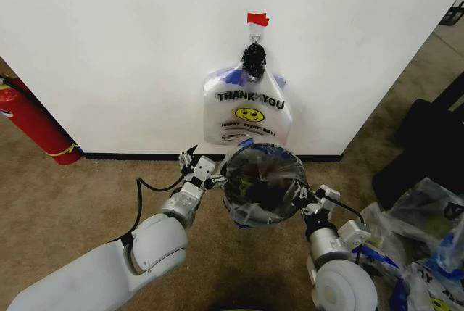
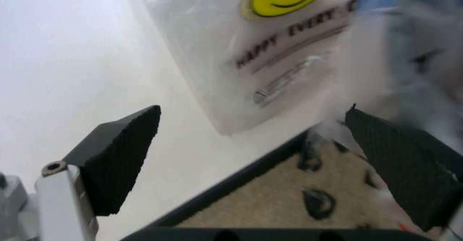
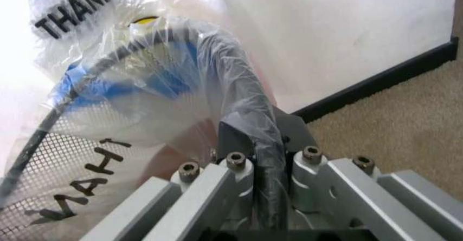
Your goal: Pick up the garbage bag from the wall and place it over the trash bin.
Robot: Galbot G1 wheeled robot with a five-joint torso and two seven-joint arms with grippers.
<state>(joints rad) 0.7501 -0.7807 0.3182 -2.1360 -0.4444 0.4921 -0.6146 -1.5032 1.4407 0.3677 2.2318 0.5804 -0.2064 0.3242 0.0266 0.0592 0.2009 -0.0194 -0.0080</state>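
brown carpet [image 1: 58, 209] in front. the right gripper [image 1: 301, 196] is pinched tight on the bag [image 1: 250, 213] at the bin [image 1: 262, 177] rim; the left gripper [image 1: 204, 177] gapes wide beside the opposite rim, holding nothing. the bag drapes over the bin. behind, a smiley bag [image 1: 246, 112] hangs from a hook [image 1: 255, 34] on the white wall [image 1: 109, 50] with black baseboard [image 1: 130, 156].

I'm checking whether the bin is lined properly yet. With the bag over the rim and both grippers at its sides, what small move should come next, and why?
Probably the right gripper should let go. It is shut on the garbage bag, already draped over the trash bin rim, while the left gripper is open beside the rim.
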